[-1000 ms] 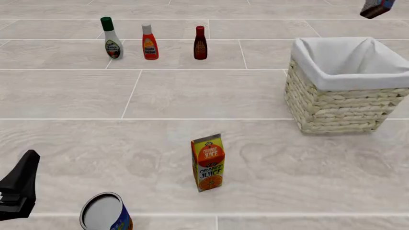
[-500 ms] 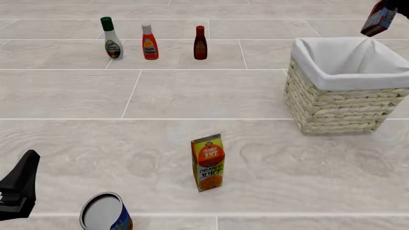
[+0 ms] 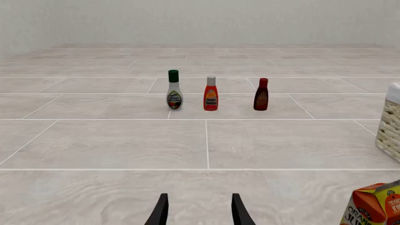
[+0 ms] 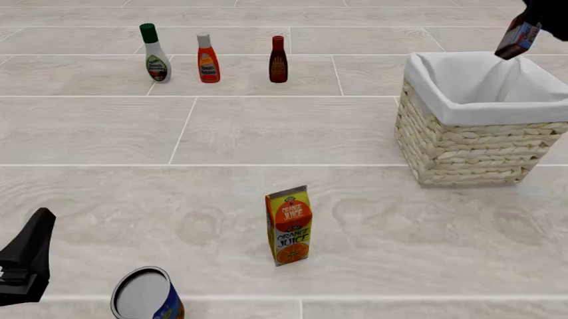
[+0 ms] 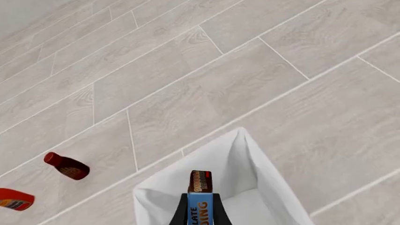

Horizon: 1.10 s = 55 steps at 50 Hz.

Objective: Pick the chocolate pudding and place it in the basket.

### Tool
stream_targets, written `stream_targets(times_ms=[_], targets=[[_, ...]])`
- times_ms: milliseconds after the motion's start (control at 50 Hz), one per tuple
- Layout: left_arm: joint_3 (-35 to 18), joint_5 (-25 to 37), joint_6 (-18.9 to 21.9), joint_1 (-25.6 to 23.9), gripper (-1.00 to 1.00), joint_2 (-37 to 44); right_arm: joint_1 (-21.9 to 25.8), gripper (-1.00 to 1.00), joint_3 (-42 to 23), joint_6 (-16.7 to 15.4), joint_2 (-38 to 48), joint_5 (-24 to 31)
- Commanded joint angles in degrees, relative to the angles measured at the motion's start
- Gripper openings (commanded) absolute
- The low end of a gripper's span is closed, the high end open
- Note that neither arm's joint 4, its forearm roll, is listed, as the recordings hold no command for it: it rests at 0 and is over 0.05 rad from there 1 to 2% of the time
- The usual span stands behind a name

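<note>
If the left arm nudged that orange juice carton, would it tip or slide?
The orange juice carton stands tall on a narrow base and already looks slightly tilted, so it would probably tip. Its flat sides mean it likely wouldn't roll. The smooth-looking tile floor might let a low push slide it.

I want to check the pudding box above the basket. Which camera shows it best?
The right wrist view: chocolate pudding sits centred in the right claw, above the basket. The front view shows it only small at the edge; the left wrist view misses it.

Right gripper mostly cut off at the front view's top edge. Can and left gripper clipped by frame edges. Bottle labels unreadable.
</note>
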Motion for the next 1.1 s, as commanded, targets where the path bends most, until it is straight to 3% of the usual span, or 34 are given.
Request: stream_targets(times_ms=[20, 1100], targets=[[0.0, 0.0, 0.0, 0.0, 1.0, 0.0, -0.31, -1.0, -1.08, 0.75, 1.86, -0.21], [0.0, 0.0, 0.0, 0.0, 1.0, 0.0, -1.46, -1.0, 2.45, 1.31, 6.19, -2.96]])
